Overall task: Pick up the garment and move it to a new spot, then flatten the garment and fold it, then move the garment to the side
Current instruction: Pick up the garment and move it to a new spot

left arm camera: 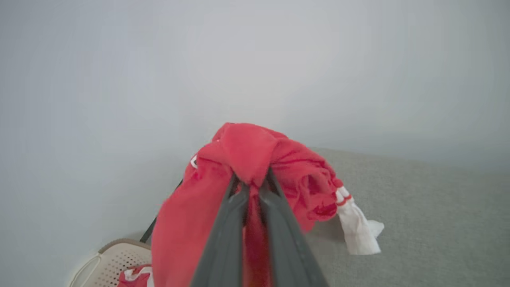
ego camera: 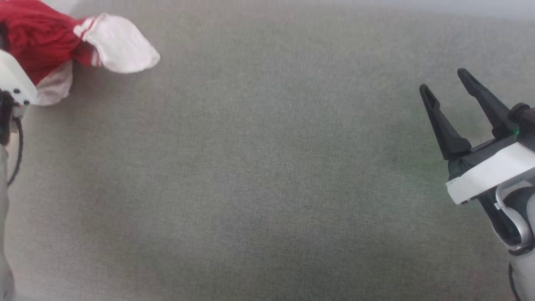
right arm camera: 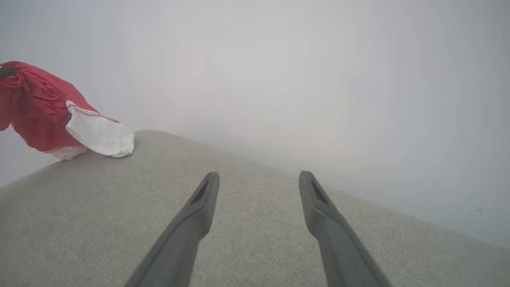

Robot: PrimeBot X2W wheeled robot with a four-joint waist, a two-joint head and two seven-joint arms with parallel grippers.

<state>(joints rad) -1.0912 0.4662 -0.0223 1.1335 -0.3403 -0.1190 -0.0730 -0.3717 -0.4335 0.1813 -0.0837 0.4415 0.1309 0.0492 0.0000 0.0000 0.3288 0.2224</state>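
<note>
Ahead and to the left of the right tool, its fingers spread wide, the grey cloth-covered tabletop lies bare. Far to that tool's left, the red jersey-style garment with white sleeves hangs bunched from the left tool, which is clamped on it. One sleeve hangs low to the cloth. Past the tabletop's far edge stands a plain pale wall. Below the left tool, off the tabletop's edge, sits a cream perforated plastic basket.
</note>
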